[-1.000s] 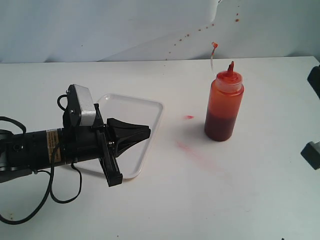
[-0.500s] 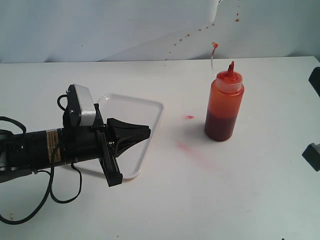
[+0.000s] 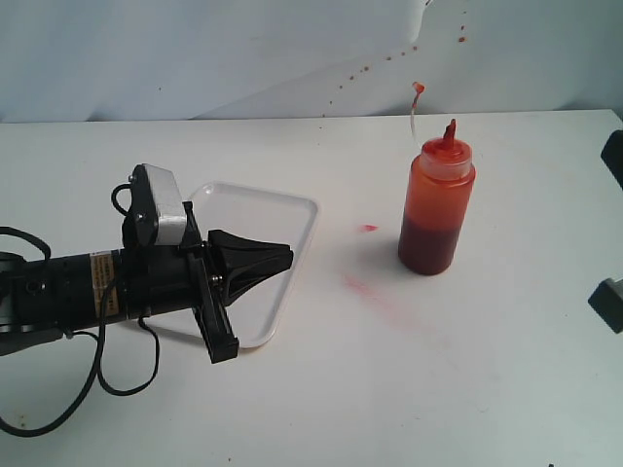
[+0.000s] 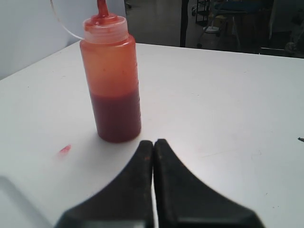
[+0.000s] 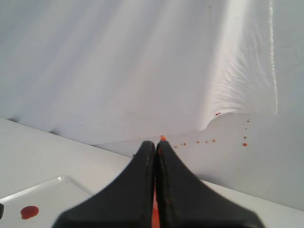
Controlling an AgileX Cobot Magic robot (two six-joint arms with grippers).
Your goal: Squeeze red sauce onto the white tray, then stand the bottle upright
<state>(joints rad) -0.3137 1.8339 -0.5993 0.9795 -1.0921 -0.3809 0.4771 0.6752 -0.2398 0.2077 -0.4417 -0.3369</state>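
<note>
The bottle [image 3: 435, 209] stands upright on the table right of centre, its cap [image 3: 419, 89] dangling from a thin strap above the nozzle. Nothing grips it. My left gripper [image 3: 289, 258] hovers shut over the white tray [image 3: 282, 209], tips pointing toward the bottle [image 4: 111, 90]; in the left wrist view its gripper [image 4: 153, 142] holds nothing. The right gripper [image 5: 156, 144] is shut too, with only an orange sliver of the bottle showing behind its fingers. A round blob of red sauce [image 5: 29, 212] lies on the tray [image 5: 52, 192]; the exterior view hides it behind the left arm.
Faint pinkish-red smears [image 3: 368, 228] [image 3: 365, 285] mark the table between tray and bottle. Red specks [image 3: 365, 68] dot the white backdrop. Dark machine parts [image 3: 613, 156] poke in at the right edge. The left arm's cable [image 3: 97, 375] loops over the table's front left.
</note>
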